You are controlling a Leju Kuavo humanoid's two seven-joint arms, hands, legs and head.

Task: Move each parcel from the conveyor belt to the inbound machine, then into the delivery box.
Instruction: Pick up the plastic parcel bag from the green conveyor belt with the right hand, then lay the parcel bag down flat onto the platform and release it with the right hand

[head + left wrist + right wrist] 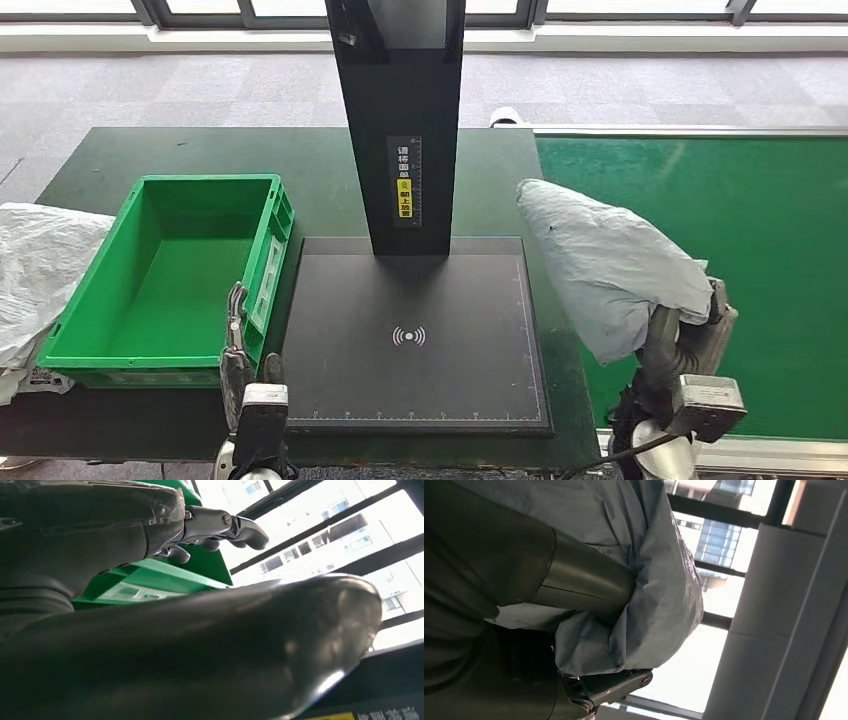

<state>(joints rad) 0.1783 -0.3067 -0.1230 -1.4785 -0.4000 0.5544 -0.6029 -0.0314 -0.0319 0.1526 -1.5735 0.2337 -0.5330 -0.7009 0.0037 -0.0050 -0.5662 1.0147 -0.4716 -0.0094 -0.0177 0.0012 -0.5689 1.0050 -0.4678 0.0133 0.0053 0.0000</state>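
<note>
The right hand (690, 335) is seen at the near right of the bench, by the near edge of the conveyor belt (760, 240), and it is closed around the lower end of a grey-blue parcel (605, 260). In the right wrist view the thumb (584, 587) is pressed into the soft bag while darker fingers (616, 682) are wrapped under it, so the parcel is held clear of any surface. Its long axis is seen to run from the hand up and away toward the far left, its free end hanging over the seam between the belt and the black inbound machine (420, 340).

The coming move is judged to turn on one relation: the machine's scanning plate lies directly to the left of the held parcel, just beside it, and the right hand is the nearer one. The bag would be carried sideways and lowered flat, clear of the machine's upright post (405, 130).

The left hand (238, 345) is held at the near edge of the bench, between the plate and the green delivery box (275, 250); nothing is held in it, and its fingers (240, 527) are seen extended and loosely apart. Nothing is seen inside the box. A white bag (40, 260) lies at the bench's left edge, against the box's outer wall.
</note>
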